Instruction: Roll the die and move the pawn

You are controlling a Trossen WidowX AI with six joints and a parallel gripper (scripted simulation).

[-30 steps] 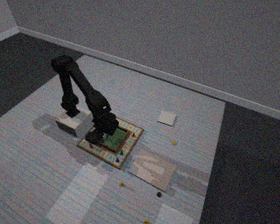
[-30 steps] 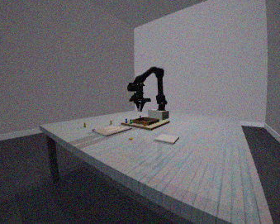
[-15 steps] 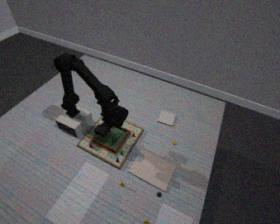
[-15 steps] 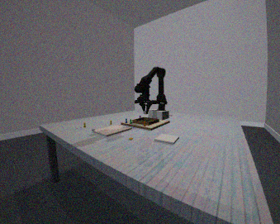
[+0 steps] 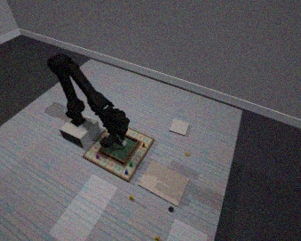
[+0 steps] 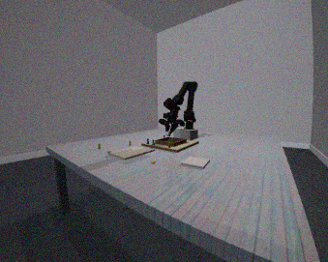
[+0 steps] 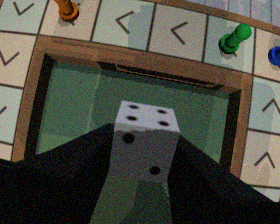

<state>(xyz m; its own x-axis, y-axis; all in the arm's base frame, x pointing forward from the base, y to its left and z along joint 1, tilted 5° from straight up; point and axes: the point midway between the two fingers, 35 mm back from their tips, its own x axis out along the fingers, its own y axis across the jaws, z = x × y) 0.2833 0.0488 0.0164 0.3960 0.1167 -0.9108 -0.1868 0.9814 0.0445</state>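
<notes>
A white die (image 7: 145,142) is held between the two black fingers of my gripper (image 7: 142,138), which is shut on it; four pips show on its upper face and two on the face toward the camera. The gripper is over the green-floored tray (image 5: 123,162) (image 7: 235,127) with its brown wooden rim. How high the die is above the tray floor is hard to tell. The orange pawn (image 7: 68,11) (image 5: 144,145) (image 6: 169,145) stands on a board square beyond the tray's rim, at the top left in the wrist view. Arrows on the squares beside it point left, then toward the camera down the left side.
A green pawn (image 7: 231,42) (image 5: 130,164) and a blue pawn (image 7: 275,56) (image 5: 126,172) stand on other squares. A purple pawn (image 5: 98,156) stands near the board's left corner. A beige panel (image 5: 167,180), a white square (image 5: 179,126), a dark round thing (image 5: 170,209) and several yellow pieces lie off the board.
</notes>
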